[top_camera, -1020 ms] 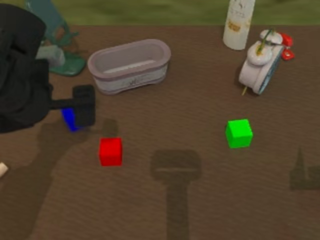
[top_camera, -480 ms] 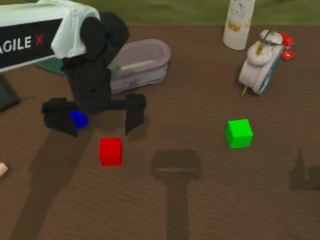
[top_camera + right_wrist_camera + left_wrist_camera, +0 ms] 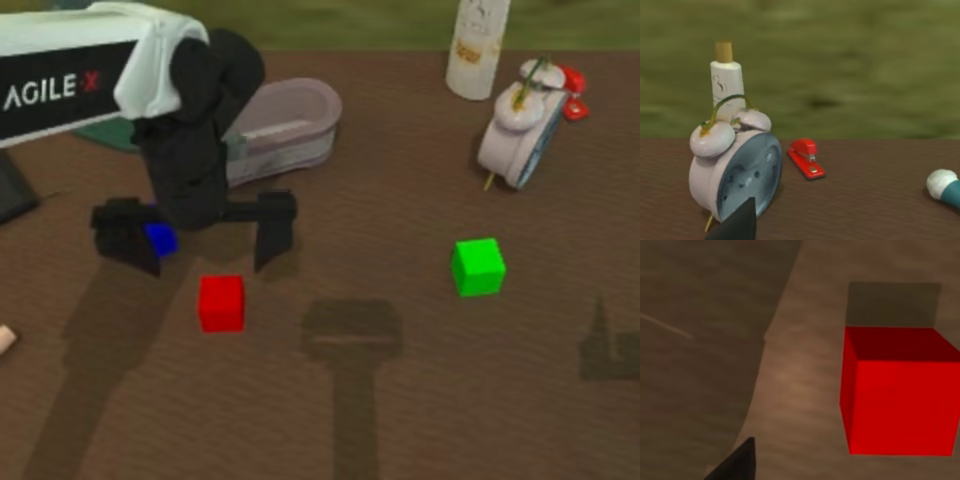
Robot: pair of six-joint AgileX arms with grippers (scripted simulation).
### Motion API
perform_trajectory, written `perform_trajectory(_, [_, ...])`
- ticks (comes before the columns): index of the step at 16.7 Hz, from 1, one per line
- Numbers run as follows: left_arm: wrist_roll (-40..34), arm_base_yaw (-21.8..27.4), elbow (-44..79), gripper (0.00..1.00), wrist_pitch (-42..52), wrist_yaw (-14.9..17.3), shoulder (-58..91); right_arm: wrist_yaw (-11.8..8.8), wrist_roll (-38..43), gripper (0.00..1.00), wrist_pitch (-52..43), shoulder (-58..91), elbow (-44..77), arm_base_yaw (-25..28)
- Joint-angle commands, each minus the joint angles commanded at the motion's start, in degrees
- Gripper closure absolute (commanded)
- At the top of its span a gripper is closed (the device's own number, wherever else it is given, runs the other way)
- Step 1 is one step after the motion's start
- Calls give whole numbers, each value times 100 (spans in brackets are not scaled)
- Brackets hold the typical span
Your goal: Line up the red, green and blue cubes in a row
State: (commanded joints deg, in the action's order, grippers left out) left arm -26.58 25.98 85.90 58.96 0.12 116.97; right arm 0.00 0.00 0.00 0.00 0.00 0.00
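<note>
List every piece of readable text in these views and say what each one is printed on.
"AGILE X": white letters, with a red X, on the black panel of the left arm, in the top view.
White bottle at the table's far edge: its markings are too blurred to read.
Alarm clock: no numerals can be made out on its face.
Nothing else carries text.

Bright red cube (image 3: 221, 302), bright green cube (image 3: 477, 266), deep blue cube (image 3: 159, 238). Dark brown desk (image 3: 420, 400). Pale pinkish-white tub (image 3: 290, 135), black left hand (image 3: 195, 235).
</note>
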Motion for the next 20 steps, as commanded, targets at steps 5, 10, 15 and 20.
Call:
perform_trajectory(5, [7, 9, -529, 0, -1049, 2, 483, 0, 0, 0, 0, 0, 0, 0])
perform_trajectory(10, [6, 15, -855, 0, -1659, 5, 800, 0, 0, 0, 0, 0, 0, 0])
perform_trajectory(15, [6, 15, -855, 15, -1659, 5, 800, 0, 0, 0, 0, 0, 0, 0])
perform_trajectory(20, [6, 15, -855, 53, -1659, 5, 800, 0, 0, 0, 0, 0, 0, 0])
